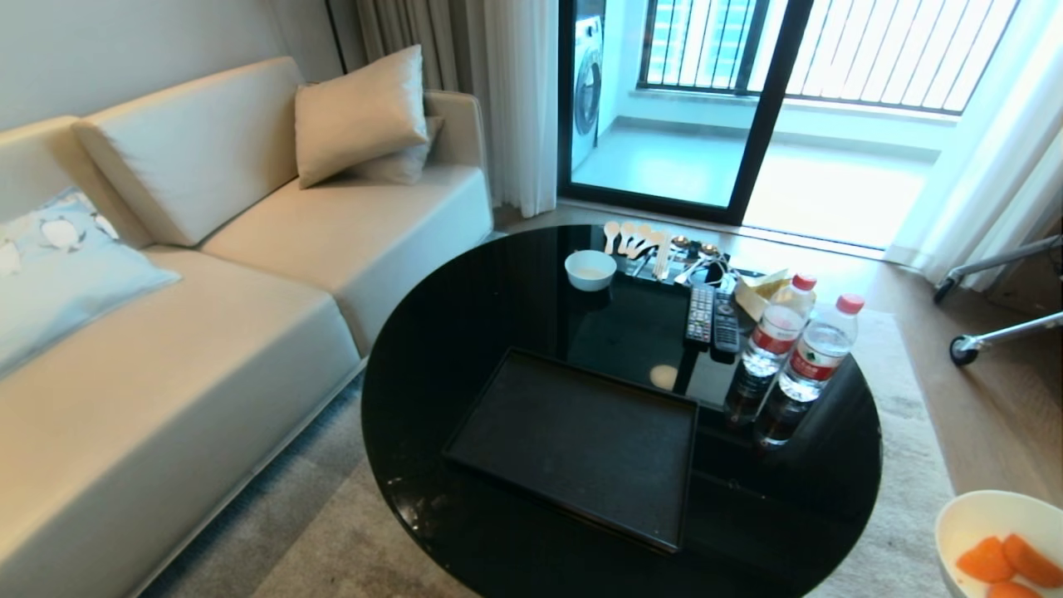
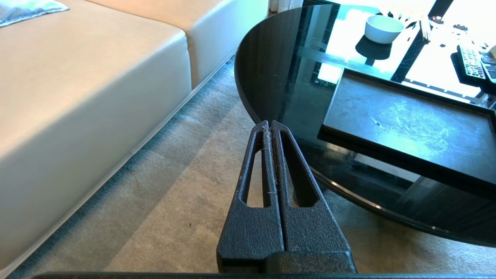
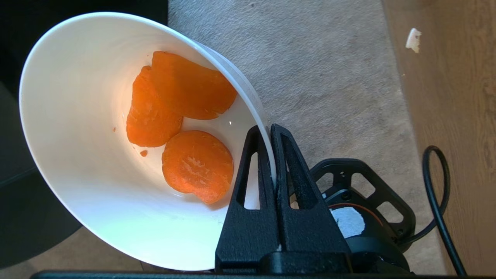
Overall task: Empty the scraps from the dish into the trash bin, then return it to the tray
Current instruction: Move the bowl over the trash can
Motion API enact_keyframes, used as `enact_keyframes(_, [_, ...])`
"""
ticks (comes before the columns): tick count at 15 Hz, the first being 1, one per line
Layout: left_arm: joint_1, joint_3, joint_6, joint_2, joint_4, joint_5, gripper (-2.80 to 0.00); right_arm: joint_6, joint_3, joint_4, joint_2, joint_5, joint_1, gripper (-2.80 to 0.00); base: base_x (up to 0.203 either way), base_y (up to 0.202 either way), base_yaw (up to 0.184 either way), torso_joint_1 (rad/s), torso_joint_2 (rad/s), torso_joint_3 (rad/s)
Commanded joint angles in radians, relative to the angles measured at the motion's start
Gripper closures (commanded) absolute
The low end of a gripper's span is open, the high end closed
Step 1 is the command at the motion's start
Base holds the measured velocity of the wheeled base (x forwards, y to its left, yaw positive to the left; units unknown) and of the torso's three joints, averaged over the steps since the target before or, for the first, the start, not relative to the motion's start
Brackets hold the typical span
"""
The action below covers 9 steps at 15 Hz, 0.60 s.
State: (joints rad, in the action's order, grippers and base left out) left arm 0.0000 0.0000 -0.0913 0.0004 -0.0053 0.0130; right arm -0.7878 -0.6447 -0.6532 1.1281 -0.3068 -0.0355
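Observation:
My right gripper (image 3: 268, 128) is shut on the rim of the dish (image 3: 77, 155), a white bowl held above the carpet off the table's right side. Three orange carrot scraps (image 3: 182, 128) lie inside it. The head view catches the dish (image 1: 988, 515) with its scraps (image 1: 1001, 561) at the bottom right corner, and the gripper itself is outside that view. The black tray (image 1: 581, 440) lies bare on the near part of the round table (image 1: 465, 332). My left gripper (image 2: 269, 124) hangs shut and empty over the carpet beside the table's left edge. The trash bin is out of view.
On the far side of the table stand a smaller white bowl (image 1: 590, 269), wooden spoons (image 1: 631, 238), two remotes (image 1: 712, 317) and two water bottles (image 1: 801, 340). A beige sofa (image 1: 208, 291) flanks the left. A metal stand's wheeled legs (image 1: 963, 349) sit on the floor at right.

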Motion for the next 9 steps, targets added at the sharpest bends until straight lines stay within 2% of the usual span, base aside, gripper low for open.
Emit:
enact_keyframes(1, [0.000, 0.000, -0.001, 0.000, -0.001, 0.001, 0.00, -0.001, -0.008, -0.001, -0.002, 0.041, -0.007, 0.00, 0.000, 0.000, 0.000, 0.000, 0.00, 0.000])
enact_keyframes(3, [0.000, 0.000, -0.001, 0.000, -0.001, 0.001, 0.00, 0.006, -0.032, -0.007, -0.004, 0.095, -0.009, 0.00, 0.000, 0.000, 0.000, 0.000, 0.00, 0.000])
enact_keyframes(5, [0.000, 0.000, -0.001, 0.000, -0.001, 0.001, 0.00, 0.065, -0.031, -0.003, -0.004, 0.127, -0.009, 0.00, 0.000, 0.000, 0.000, 0.000, 0.00, 0.000])
enact_keyframes(9, [0.000, 0.000, -0.001, 0.000, -0.001, 0.001, 0.00, 0.104, -0.035, 0.001, -0.002, 0.141, -0.009, 0.00, 0.000, 0.000, 0.000, 0.000, 0.00, 0.000])
